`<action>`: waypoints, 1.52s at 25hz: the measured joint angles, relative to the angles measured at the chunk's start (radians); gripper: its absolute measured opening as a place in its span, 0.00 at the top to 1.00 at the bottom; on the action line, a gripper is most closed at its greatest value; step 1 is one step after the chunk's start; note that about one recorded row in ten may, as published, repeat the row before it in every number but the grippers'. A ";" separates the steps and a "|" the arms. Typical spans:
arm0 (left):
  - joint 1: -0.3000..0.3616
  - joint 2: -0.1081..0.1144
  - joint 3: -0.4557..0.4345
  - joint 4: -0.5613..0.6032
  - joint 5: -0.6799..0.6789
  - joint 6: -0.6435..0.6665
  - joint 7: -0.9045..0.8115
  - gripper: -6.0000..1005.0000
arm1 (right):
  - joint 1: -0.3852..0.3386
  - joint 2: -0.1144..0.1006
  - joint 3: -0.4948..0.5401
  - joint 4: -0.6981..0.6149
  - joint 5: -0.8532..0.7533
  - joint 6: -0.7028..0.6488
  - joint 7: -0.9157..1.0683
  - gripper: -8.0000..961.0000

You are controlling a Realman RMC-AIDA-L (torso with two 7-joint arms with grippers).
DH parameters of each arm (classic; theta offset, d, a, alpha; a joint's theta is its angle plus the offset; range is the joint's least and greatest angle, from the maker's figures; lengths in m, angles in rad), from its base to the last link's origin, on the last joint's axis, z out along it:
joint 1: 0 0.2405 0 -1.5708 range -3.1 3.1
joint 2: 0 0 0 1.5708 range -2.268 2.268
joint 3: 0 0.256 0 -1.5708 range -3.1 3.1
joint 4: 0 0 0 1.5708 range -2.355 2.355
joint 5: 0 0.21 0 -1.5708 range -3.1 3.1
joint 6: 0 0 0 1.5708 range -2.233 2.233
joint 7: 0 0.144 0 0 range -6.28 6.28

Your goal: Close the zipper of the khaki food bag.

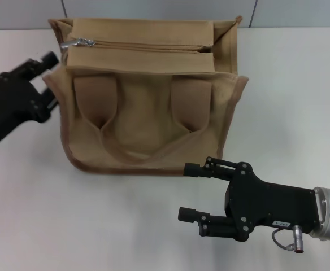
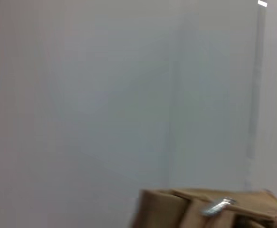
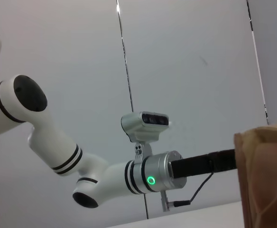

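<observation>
The khaki food bag [image 1: 148,113] lies on the white table, its strap handle looping on its face. The zipper [image 1: 148,45] runs along its far top, with the silver slider [image 1: 77,42] at the left end. My left gripper [image 1: 50,80] is open beside the bag's left edge, just below the slider, holding nothing. My right gripper [image 1: 189,192] is open and empty in front of the bag's near right corner. The left wrist view shows the bag's top [image 2: 167,209] and the slider [image 2: 219,206]. The right wrist view shows a bag edge [image 3: 266,175].
The white table [image 1: 289,96] reaches out on all sides of the bag. A grey panelled wall [image 1: 153,8] stands right behind it. In the right wrist view my white left arm [image 3: 58,142] with its wrist camera reaches toward the bag.
</observation>
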 joint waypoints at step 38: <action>-0.007 -0.008 0.050 -0.073 -0.177 -0.025 0.055 0.64 | 0.029 0.000 0.002 0.043 0.014 0.040 0.000 0.24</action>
